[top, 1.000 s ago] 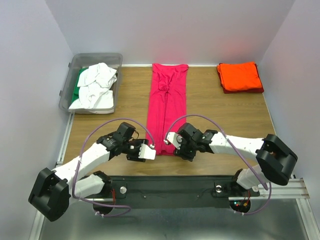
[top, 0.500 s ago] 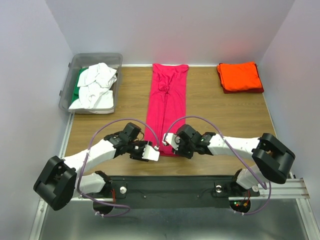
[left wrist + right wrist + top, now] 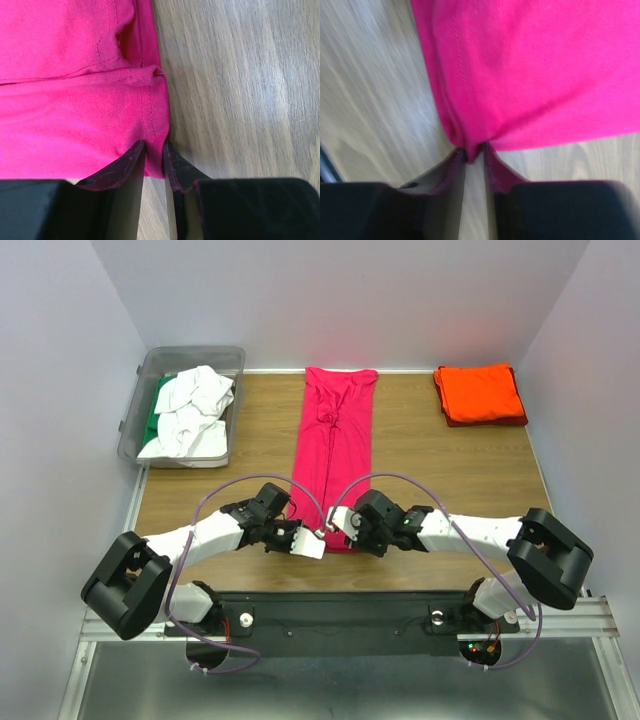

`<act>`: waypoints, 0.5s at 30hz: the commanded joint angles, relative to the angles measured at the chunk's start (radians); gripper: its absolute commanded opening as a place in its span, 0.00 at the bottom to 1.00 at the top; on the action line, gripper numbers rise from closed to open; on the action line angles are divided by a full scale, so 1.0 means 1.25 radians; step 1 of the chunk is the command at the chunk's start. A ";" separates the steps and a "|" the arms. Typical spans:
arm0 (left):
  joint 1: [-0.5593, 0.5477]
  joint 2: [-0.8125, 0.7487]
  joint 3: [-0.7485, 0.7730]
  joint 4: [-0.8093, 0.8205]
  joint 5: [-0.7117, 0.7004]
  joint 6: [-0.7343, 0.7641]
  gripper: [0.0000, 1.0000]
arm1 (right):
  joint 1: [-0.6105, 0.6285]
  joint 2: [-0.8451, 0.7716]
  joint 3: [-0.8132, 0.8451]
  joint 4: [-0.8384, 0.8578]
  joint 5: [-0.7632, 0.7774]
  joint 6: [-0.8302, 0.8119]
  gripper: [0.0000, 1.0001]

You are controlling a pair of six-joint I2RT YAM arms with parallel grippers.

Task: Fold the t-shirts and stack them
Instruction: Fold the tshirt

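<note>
- A magenta-pink cloth t-shirt (image 3: 335, 430), folded into 1 long narrow strip, lies flat down the middle of the pale wooden table (image 3: 450, 470), reaching from the back edge towards the arms.
- The left claw (image 3: 155, 165) is part open around the pink strip's near end. The left wrist view shows a stitched hem corner lying between its 2 dark fingers (image 3: 131, 167), with bare wood just beside it.
- The right claw (image 3: 475, 160) is likewise part open at the near end. In the right wrist view a bunched corner of pink cloth lies between its fingers, with wood on 2 sides.
- From above, the 2 claws sit close together at that near end, the left arm reaching in from the left and the right arm from the right.
- The cloth at the claws stays low on the table, and the rest of the strip lies smooth apart from a small pucker near its far end.
- A bright orange-red t-shirt (image 3: 480, 393), folded into a neat square, rests at the far right corner of the table, well apart from the pink one.
- A clear grey plastic bin (image 3: 130, 430) stands at the far left corner. It holds crumpled white cloth (image 3: 195, 400) on top of green cloth (image 3: 160, 400).
</note>
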 commanded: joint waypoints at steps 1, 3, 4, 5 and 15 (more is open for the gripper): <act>-0.004 0.001 0.000 -0.036 -0.010 0.002 0.34 | 0.004 -0.043 -0.012 -0.053 0.047 0.000 0.36; -0.004 0.000 0.001 -0.039 -0.010 0.002 0.39 | 0.005 -0.080 -0.015 -0.054 0.035 -0.002 0.46; -0.004 -0.002 0.001 -0.039 -0.008 0.000 0.42 | 0.005 -0.092 -0.010 -0.052 0.031 -0.003 0.52; -0.004 -0.004 0.000 -0.039 -0.008 0.000 0.42 | 0.004 -0.097 -0.007 -0.052 0.029 -0.003 0.52; -0.004 -0.001 -0.003 -0.031 -0.003 -0.013 0.49 | 0.026 -0.040 0.033 -0.013 -0.055 -0.024 0.52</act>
